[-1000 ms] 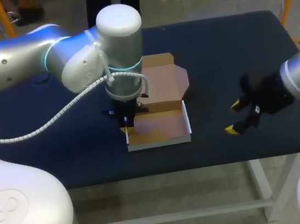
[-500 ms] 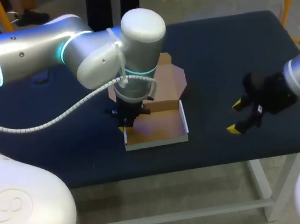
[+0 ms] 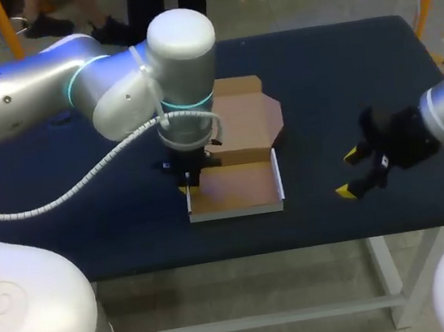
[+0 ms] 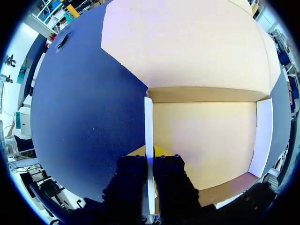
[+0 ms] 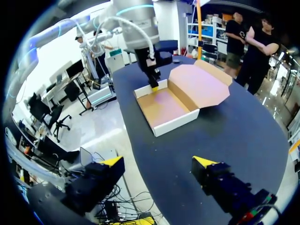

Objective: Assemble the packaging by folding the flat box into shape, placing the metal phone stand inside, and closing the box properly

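The cardboard box [image 3: 237,190] lies in the middle of the table as an open shallow tray with white-edged walls, its lid [image 3: 247,120] folded back flat behind it. My left gripper [image 3: 185,187] comes straight down on the tray's left side wall [image 4: 148,123] and is shut on it, one finger inside and one outside [image 4: 149,154]. My right gripper [image 3: 347,174] hovers open and holding nothing to the right of the box, well apart from it; in its own view the gripper [image 5: 158,162] faces the box [image 5: 165,106] and the left gripper [image 5: 153,84]. No metal phone stand is in view.
The dark blue table top [image 3: 341,76] is bare around the box. My left arm's big elbow joint [image 3: 178,53] hangs over the lid's far left part and hides it in the head view.
My left arm's elbow swung right and came back left, while its gripper stayed on the side wall. The box shifted a little left and back. The right arm kept still.
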